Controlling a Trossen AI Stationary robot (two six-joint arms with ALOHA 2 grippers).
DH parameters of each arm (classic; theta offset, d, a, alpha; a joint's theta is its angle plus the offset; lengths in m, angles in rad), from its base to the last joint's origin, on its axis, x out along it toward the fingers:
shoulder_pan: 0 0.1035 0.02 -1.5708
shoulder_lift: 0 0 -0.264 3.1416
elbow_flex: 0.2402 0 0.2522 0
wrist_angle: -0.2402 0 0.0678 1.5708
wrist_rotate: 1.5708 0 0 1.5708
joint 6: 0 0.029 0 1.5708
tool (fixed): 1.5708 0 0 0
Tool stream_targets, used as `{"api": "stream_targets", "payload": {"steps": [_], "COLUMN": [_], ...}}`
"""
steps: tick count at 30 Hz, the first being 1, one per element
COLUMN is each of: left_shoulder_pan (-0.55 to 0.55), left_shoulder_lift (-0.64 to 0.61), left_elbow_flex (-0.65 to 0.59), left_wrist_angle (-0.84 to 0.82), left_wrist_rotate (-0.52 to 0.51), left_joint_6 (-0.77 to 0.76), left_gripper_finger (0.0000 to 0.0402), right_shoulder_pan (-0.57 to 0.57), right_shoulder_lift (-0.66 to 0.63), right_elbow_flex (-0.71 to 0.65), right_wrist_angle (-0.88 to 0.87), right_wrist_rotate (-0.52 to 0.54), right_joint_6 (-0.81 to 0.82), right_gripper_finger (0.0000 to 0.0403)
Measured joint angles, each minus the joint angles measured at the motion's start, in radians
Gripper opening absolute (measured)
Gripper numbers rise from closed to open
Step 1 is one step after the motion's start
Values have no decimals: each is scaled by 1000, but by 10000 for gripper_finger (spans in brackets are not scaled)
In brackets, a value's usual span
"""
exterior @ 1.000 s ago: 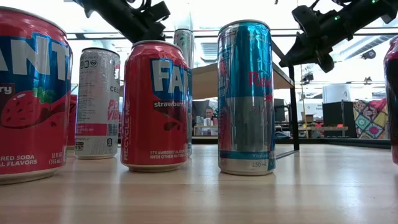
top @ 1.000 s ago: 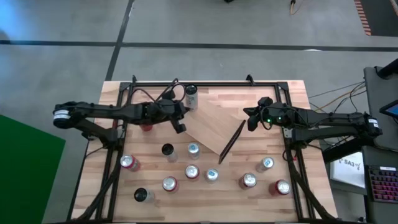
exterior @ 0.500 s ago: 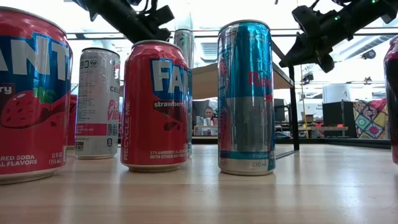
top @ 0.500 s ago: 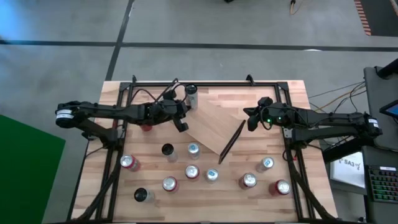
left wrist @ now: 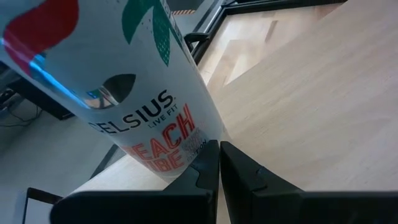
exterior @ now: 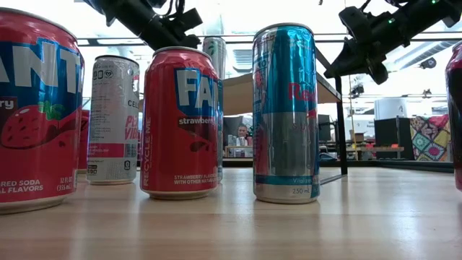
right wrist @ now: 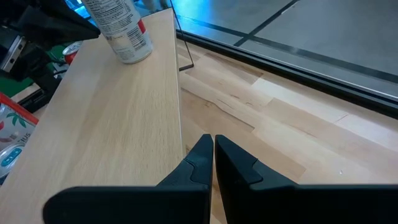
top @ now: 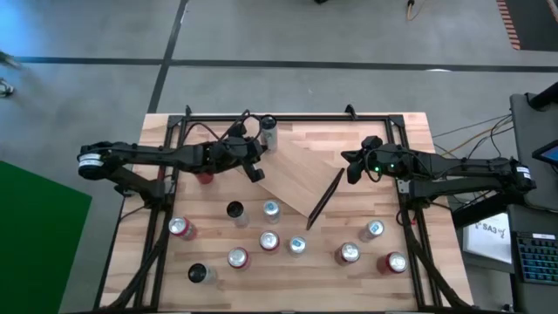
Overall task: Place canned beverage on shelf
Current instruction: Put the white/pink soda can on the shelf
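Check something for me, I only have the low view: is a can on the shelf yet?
Observer: Yes. The right wrist view shows one white can standing upright on the shelf, near a corner.
Operator: Left gripper holding it?
Observer: No. In the left wrist view the left gripper is shut and empty, with the can just beyond its tips.
Operator: And the right?
Observer: The right gripper is shut and empty too, by the shelf's edge away from the can.
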Motion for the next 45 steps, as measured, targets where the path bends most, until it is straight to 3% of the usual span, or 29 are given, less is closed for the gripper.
{"api": "stream_targets", "payload": {"steps": [45], "left_shoulder_pan": [9], "left_shoulder_lift": [0], "left_elbow_flex": [0], "left_wrist_angle": [16], "left_wrist_rotate": [-1], "left_joint_6": [8], "left_gripper_finger": [0], "right_shoulder_pan": [0], "right_shoulder_lift": [0], "right_elbow_flex": [0], "right_wrist_angle": [0], "right_wrist_rotate": [0], "right_joint_6": [0], "right_gripper_finger": [9]}}
